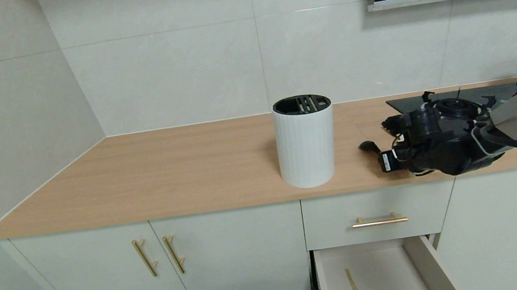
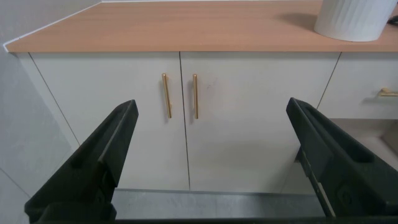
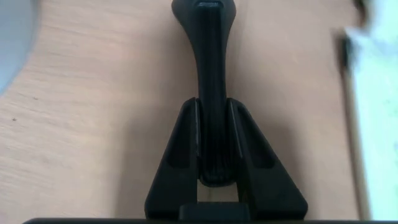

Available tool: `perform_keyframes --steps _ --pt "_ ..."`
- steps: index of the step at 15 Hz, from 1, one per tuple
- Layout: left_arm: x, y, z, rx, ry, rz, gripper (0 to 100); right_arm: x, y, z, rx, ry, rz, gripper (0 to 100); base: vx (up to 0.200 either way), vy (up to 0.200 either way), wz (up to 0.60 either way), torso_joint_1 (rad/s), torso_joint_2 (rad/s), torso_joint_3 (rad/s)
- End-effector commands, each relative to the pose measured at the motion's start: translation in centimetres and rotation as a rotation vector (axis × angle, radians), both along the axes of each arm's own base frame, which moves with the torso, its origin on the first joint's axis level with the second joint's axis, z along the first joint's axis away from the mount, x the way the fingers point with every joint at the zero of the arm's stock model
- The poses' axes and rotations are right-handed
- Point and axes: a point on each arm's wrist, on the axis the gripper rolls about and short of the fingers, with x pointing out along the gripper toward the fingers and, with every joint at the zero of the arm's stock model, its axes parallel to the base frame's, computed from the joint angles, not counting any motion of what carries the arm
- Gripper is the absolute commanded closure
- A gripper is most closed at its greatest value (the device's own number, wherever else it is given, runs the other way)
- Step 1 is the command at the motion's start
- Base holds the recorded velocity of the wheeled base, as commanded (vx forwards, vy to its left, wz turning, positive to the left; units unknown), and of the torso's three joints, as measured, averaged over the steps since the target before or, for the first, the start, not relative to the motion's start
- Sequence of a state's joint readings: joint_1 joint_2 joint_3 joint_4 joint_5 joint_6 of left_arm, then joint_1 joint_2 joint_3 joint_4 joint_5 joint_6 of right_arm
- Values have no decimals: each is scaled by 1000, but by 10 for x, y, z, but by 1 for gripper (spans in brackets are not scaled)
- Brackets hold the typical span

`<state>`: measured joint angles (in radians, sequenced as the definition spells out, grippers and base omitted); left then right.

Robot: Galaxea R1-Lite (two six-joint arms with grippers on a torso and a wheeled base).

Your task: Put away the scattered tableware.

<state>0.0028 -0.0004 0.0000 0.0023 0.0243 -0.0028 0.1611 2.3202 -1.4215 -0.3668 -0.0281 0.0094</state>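
Item: black plastic utensil with slender handle and rounded end (image 1: 368, 146), low at the light wooden countertop (image 1: 167, 172), near the white ribbed cylindrical holder with black slotted top (image 1: 306, 143), on its right.
Handling, advised: lift clear, turn upright, align over a slot before lowering.
Right gripper (image 3: 211, 124): pinching the handle from both sides.
Left gripper (image 2: 211, 112): spread wide, empty, facing white cabinet doors (image 2: 249, 124).

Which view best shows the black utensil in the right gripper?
Right wrist view: the black utensil lies clamped in the jaws of the right gripper. Head view shows its rounded tip; left wrist view faces cabinet doors.
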Motion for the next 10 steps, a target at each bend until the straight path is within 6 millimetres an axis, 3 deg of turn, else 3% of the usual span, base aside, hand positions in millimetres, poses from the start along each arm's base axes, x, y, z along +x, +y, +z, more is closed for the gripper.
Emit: perform_keyframes --steps 1,3,6,8,10 --pt "0 0 0 0 1 1 0 -42 14 68 44 -32 -65 100 0 0 0 0 0 0" --pt "0 0 0 0 0 1 0 -88 10 113 123 -26 -98 100 0 0 0 0 0 0" --pt "0 0 0 0 0 1 0 -169 -1 142 162 106 -107 100 0 0 0 0 0 0" --pt "0 0 0 0 1 1 0 -200 -9 139 164 132 -107 100 0 0 0 0 0 0" --pt "0 0 0 0 0 1 0 -225 -14 121 151 192 -100 100 0 0 0 0 0 0"
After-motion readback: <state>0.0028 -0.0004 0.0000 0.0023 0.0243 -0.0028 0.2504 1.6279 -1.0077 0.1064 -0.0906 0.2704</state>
